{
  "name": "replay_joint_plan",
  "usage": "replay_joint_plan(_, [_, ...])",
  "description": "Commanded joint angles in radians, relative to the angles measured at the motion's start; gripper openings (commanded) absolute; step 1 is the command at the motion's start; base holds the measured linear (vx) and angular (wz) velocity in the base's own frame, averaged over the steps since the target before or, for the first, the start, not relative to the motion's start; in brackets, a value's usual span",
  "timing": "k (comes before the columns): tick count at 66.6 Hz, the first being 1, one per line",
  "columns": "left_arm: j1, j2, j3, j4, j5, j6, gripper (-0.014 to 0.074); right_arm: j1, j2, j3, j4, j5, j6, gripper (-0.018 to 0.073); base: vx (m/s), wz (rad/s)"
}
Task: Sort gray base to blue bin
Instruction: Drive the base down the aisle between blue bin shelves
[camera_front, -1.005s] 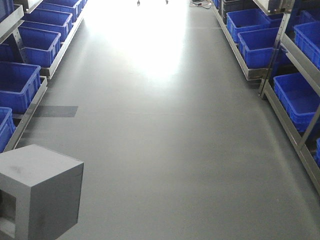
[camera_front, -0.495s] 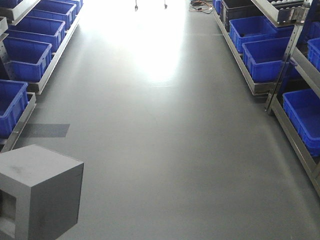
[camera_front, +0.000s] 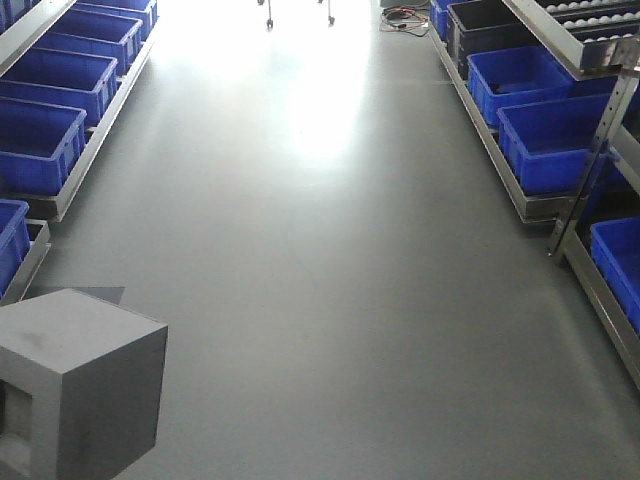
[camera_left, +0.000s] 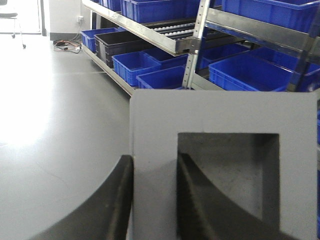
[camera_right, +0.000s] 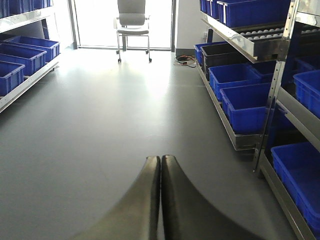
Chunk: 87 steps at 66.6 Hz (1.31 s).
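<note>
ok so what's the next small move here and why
Probably drive toward a deep blue plastic bin on the right rack, jaws unopened. The left gripper is clamped on one wall of the matte gray cubic block, which hangs over bare gray floor with no bin beneath it.

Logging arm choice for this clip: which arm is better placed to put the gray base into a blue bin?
Left. The left gripper clamps the gray base's wall, one finger in its recess; the right gripper is shut and empty. Blue bins line both sides.
</note>
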Motion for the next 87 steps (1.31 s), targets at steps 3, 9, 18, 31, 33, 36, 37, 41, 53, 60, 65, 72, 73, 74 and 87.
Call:
replay_joint_plan(3, [-0.005, 0.01, -0.029, 0.0, -0.107, -0.007, -0.0007, -0.001, -0.007, 0.006, -0.009, -0.079, -0.012, -0.0005, 0.43, 0.07])
replay_joint_plan(9, [-0.005, 0.01, -0.029, 0.0, -0.107, -0.007, -0.0007, -0.001, -0.007, 0.006, -0.009, -0.079, -0.012, -0.0005, 0.44, 0.11])
replay_joint_plan(18, [-0.005, 0.01, -0.029, 0.0, -0.107, -0.007, -0.0007, -0.001, -0.007, 0.006, -0.009, -0.079, -0.012, -0.0005, 0.45, 0.13])
replay_joint_plan(31, [-0.005, 0.01, -0.029, 0.0, -0.107, -0.007, -0.0007, -0.001, -0.007, 0.006, -0.009, -0.079, -0.012, -0.0005, 0.43, 0.11])
replay_joint_plan(33, [-0.005, 0.01, -0.029, 0.0, -0.107, -0.007, -0.0007, -0.001, -0.007, 0.006, -0.009, -0.08, -0.012, -0.0005, 0.43, 0.1])
replay_joint_plan(36, [-0.005, 0.01, -0.029, 0.0, -0.107, -0.007, -0.0007, -0.001, -0.007, 0.006, -0.009, -0.08, -0.012, -0.0005, 0.42, 0.09])
replay_joint_plan(37, [-0.005, 0.01, -0.029, 0.0, -0.107, -0.007, -0.0007, -0.001, -0.007, 0.006, -0.009, -0.08, -0.012, -0.0005, 0.42, 0.09])
replay_joint_plan(41, [-0.005, 0.01, -0.029, 0.0, -0.107, -0.007, -0.0007, -0.001, -0.007, 0.006, -0.009, -0.08, -0.012, -0.0005, 0.42, 0.09])
replay_joint_plan(53, [-0.005, 0.01, -0.029, 0.0, -0.107, -0.007, -0.0007, -0.001, -0.007, 0.006, -0.009, -0.08, -0.012, -0.0005, 0.42, 0.07])
replay_joint_plan(60, [-0.005, 0.01, -0.029, 0.0, -0.107, -0.007, -0.0007, -0.001, -0.007, 0.006, -0.009, -0.08, -0.012, -0.0005, 0.41, 0.07])
replay_joint_plan(65, [-0.005, 0.01, -0.029, 0.0, -0.107, -0.007, -0.0007, -0.001, -0.007, 0.006, -0.009, -0.08, -0.012, -0.0005, 0.4, 0.08])
replay_joint_plan(72, [-0.005, 0.01, -0.029, 0.0, -0.107, -0.007, -0.0007, -0.001, -0.007, 0.006, -0.009, -0.08, -0.012, -0.0005, 0.38, 0.12])
replay_joint_plan(73, [-0.005, 0.01, -0.029, 0.0, -0.107, -0.007, -0.0007, -0.001, -0.007, 0.006, -0.009, -0.08, -0.012, -0.0005, 0.37, 0.15])
replay_joint_plan(74, [-0.005, 0.01, -0.029, 0.0, -0.107, -0.007, -0.0007, -0.001, -0.007, 0.006, -0.009, -0.08, -0.012, -0.0005, 0.37, 0.15])
replay_joint_plan(87, [-0.005, 0.012, -0.029, 0.0, -0.107, -0.007, -0.0007, -0.001, -0.007, 0.006, -0.009, -0.08, -0.012, -0.0005, 0.34, 0.25])
